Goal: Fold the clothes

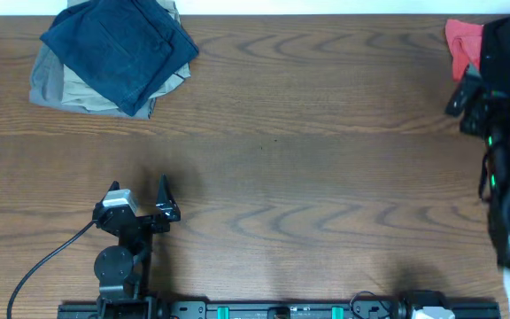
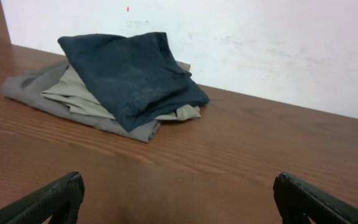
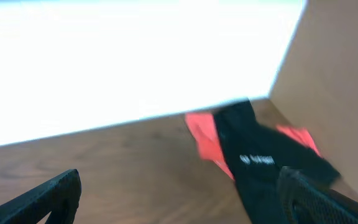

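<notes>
**Folding: one stack made, two pieces outstanding**

Item 1. Stack, far left corner of the table (image 1: pixel 264 133). Navy shorts (image 1: pixel 118 49) on top, set askew over a khaki piece (image 2: pixel 73 93) and a grey piece (image 2: pixel 27 87). All three look folded and piled, with uneven edges. Judged done.

Item 2. Loose lot, far right corner. Coral-red piece (image 1: pixel 461 44) lies crumpled, with a black piece (image 3: pixel 260 162) draped across it. Neither looks folded. Judged still to do.

Item 3. Left gripper (image 1: pixel 138 190). Fingers spread wide, holding nothing. Sits near the front edge, well apart from the stack and facing it.

Item 4. Right gripper (image 3: pixel 179 193). Fingers apart, nothing between them. Near the red and black pair and pointed at them. It is blurred in the overhead view.

Status: probably past halfway. No garment is laid out mid-table, so one of the loose pieces likely has to be fetched next.
</notes>
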Controlling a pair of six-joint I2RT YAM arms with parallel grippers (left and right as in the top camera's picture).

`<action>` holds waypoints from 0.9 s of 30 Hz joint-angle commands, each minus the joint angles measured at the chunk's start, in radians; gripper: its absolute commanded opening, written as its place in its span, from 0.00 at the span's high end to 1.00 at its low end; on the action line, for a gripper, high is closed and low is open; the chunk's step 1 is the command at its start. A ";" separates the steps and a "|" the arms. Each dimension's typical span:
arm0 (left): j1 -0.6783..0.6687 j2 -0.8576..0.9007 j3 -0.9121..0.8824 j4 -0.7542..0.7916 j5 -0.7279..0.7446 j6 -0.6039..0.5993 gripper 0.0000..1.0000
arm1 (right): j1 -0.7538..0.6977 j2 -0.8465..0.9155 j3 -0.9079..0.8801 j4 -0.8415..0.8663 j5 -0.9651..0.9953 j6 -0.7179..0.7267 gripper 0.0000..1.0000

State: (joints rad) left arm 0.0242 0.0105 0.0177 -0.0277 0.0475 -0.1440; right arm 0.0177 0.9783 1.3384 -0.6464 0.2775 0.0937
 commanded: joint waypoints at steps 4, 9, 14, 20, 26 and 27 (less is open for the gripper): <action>-0.003 -0.006 -0.014 -0.043 -0.027 0.013 0.02 | 0.057 -0.195 0.001 -0.001 0.006 0.006 0.01; -0.003 -0.006 -0.014 -0.043 -0.027 0.013 0.02 | 0.058 -0.311 0.000 -0.003 0.009 0.005 0.01; -0.003 -0.006 -0.014 -0.043 -0.027 0.013 0.02 | 0.062 -0.402 0.000 -0.151 0.015 0.002 0.01; -0.003 -0.006 -0.014 -0.043 -0.027 0.013 0.02 | 0.064 -0.479 -0.034 -0.324 -0.006 0.003 0.01; -0.003 -0.006 -0.014 -0.043 -0.027 0.013 0.02 | 0.064 -0.579 -0.200 -0.231 -0.182 0.003 0.01; -0.003 -0.006 -0.014 -0.043 -0.027 0.013 0.02 | 0.064 -0.600 -0.247 -0.199 -0.203 0.003 0.01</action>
State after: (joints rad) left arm 0.0242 0.0105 0.0193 -0.0299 0.0452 -0.1440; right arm 0.0738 0.4145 1.1721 -0.8680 0.1761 0.0944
